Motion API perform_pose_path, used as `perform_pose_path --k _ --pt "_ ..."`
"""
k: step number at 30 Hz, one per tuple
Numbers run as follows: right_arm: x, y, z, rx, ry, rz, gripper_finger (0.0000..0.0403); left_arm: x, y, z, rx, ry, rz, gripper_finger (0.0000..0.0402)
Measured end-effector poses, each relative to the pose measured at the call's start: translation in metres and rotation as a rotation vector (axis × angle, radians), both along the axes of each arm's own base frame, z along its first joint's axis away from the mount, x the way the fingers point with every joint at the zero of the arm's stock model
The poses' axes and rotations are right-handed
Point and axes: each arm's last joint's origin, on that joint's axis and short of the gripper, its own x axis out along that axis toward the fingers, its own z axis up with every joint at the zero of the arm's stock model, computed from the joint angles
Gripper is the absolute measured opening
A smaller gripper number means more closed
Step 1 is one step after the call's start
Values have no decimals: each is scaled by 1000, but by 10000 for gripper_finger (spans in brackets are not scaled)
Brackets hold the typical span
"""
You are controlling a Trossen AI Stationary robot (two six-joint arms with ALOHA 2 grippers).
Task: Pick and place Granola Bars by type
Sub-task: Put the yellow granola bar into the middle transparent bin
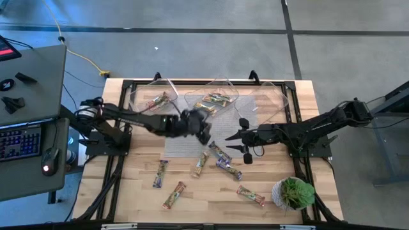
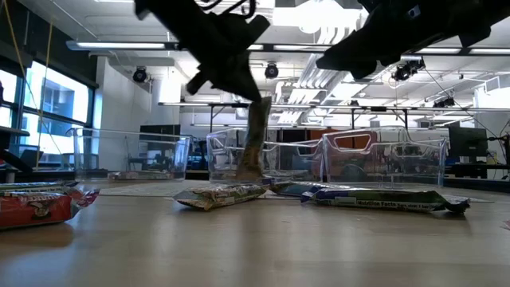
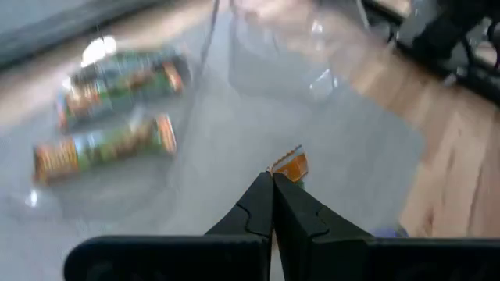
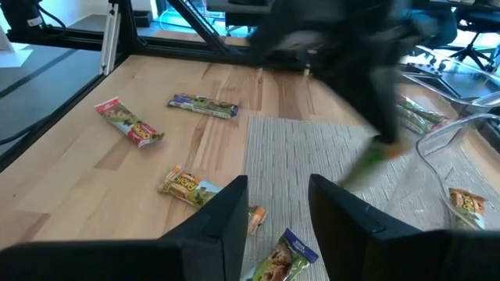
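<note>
wooden table [image 1: 128, 191] | grey mat [image 1: 185, 148], clear tubs [image 1: 148, 97], loose granola bars [image 1: 174, 195], potted plant [image 1: 294, 193]

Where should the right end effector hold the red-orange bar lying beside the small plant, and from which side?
Grip the red-orange bar across its narrow middle, coming straight down. It lies flat and slanted, so turn the right end effector until its fingers close on the long edges, away from the plant.

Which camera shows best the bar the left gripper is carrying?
The low view: the bar hangs upright from the left gripper, clear of the mat. The left wrist view shows only an orange tip at the shut fingertips; the high view hides it under the gripper; the right wrist view blurs it.
</note>
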Motion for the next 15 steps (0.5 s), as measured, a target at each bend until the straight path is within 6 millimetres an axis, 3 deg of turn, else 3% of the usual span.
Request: perform_pose_path --k 10,12,15 --pt "-2 0 -5 -8 51 1 119 10 82 69 192 -33 40 0" --pt "-2 0 -5 -8 57 1 119 5 99 76 197 5 78 0" --pt "-2 0 -7 -11 73 1 119 -5 123 70 155 82 125 0"
